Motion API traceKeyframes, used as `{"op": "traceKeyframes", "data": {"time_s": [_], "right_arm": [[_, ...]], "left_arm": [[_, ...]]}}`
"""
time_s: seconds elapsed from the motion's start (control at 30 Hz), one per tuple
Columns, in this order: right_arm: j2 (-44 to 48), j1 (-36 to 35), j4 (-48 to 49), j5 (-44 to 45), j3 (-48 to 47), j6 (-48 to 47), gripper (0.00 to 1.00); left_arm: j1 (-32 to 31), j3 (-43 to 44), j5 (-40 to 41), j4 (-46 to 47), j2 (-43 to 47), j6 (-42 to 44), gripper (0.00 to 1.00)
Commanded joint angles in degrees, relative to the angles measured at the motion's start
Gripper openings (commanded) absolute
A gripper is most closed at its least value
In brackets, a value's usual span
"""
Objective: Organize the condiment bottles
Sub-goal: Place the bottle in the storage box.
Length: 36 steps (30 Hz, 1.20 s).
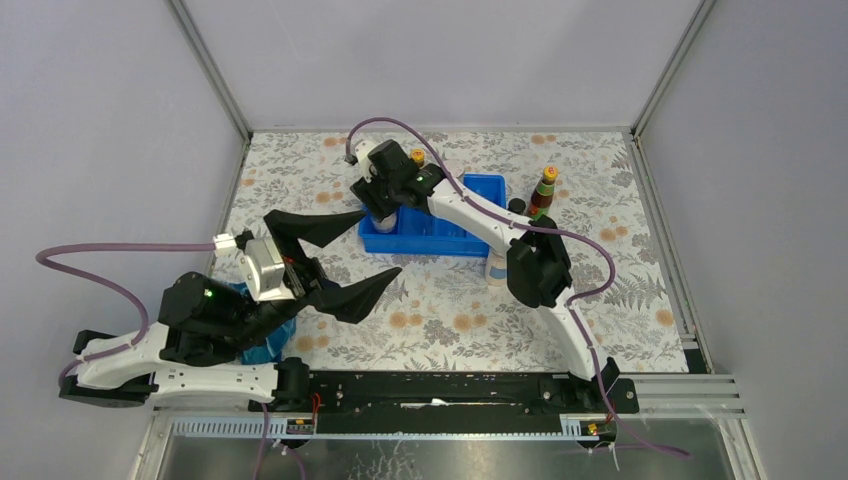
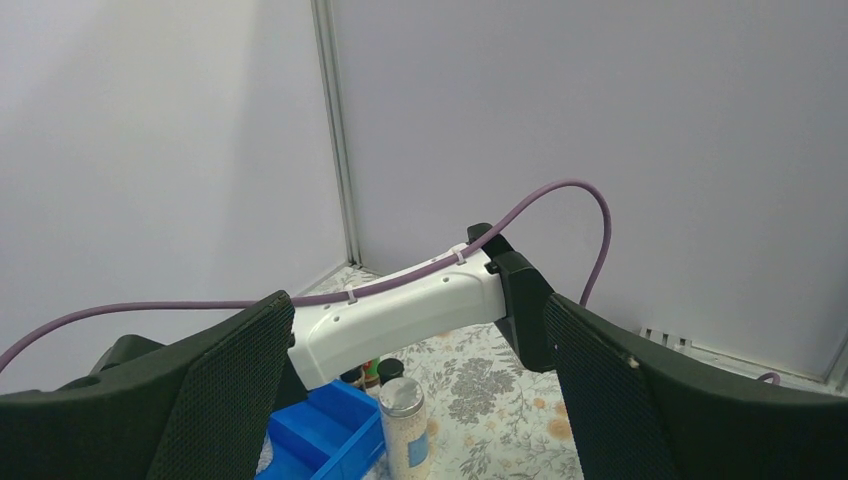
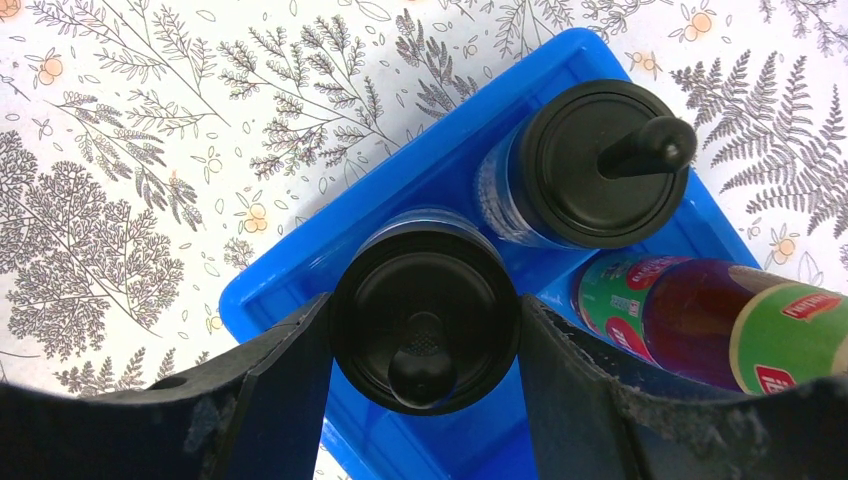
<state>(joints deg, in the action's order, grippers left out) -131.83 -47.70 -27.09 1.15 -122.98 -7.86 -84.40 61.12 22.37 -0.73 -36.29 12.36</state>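
Condiment bottles [image 2: 403, 420] look only partly tidied, I'd say. Nearest us, the left end effector [image 1: 382, 240] hangs wide and empty over the worktop [image 1: 450, 320]. Next, a silver-lidded jar [image 1: 495, 268] stands outside, just this side of the blue tray [image 1: 430, 245]. At the tray's left end, the right end effector [image 3: 423, 305] clamps a black-domed bottle [image 3: 400, 270]; whether it's set down, I can't tell. Inside beside it are a second domed bottle [image 3: 590, 165] and a red-labelled one [image 3: 690, 320]. Farther right, a yellow-capped bottle [image 1: 545, 190] stands outside the tray.
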Motion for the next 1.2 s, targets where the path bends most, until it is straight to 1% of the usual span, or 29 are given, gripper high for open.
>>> {"op": "traceKeyframes", "data": {"time_s": [0.0, 0.23, 0.3, 0.37, 0.4, 0.43, 0.47, 0.57, 0.7, 0.9, 1.17], "right_arm": [[0.0, 0.3, 3.9, -1.1, -2.3, 0.5, 0.00], [-0.2, 0.5, 4.1, -1.1, -1.6, 0.8, 0.00], [-0.4, 0.6, 4.0, -2.4, -1.6, 0.8, 0.00], [-0.9, 0.7, 3.7, -2.4, -1.9, 0.8, 0.00], [-1.0, 0.7, 3.6, -2.4, -1.9, 0.8, 0.01], [-1.0, 0.8, 3.6, -2.4, -1.8, 0.8, 0.05], [-1.0, 0.8, 3.6, -2.5, -1.6, 0.8, 0.12], [-1.0, 0.9, 3.8, -2.6, -1.3, 0.7, 0.44], [-0.8, 0.9, 4.0, -2.7, -1.1, 0.6, 0.68], [-0.5, 0.9, 3.9, -2.9, -1.2, 0.2, 0.79], [0.3, 0.9, 3.8, -2.8, -1.7, -0.2, 0.82]], "left_arm": [[-0.2, -0.8, 1.1, 0.5, -0.3, 1.8, 0.99], [-0.2, -0.6, 1.0, 0.6, -0.6, 1.9, 0.99], [-0.3, -0.7, 1.0, 0.5, -0.7, 1.9, 0.99], [-0.2, -0.8, 1.0, 1.8, -0.7, 2.0, 0.99], [-0.2, -0.7, 1.0, 1.9, -0.8, 2.0, 0.99], [-0.2, -0.7, 1.0, 2.0, -0.8, 2.1, 0.99], [-0.2, -0.7, 1.0, 2.0, -0.9, 2.1, 0.99], [-0.2, -0.8, 1.0, 2.3, -1.1, 2.3, 0.99], [-0.2, -1.0, 1.2, 2.5, -1.3, 2.5, 0.99], [-0.2, -1.0, 1.4, 2.5, -1.4, 2.3, 0.99], [-0.2, -0.7, 1.2, 2.5, -1.5, 1.8, 0.99]]}}
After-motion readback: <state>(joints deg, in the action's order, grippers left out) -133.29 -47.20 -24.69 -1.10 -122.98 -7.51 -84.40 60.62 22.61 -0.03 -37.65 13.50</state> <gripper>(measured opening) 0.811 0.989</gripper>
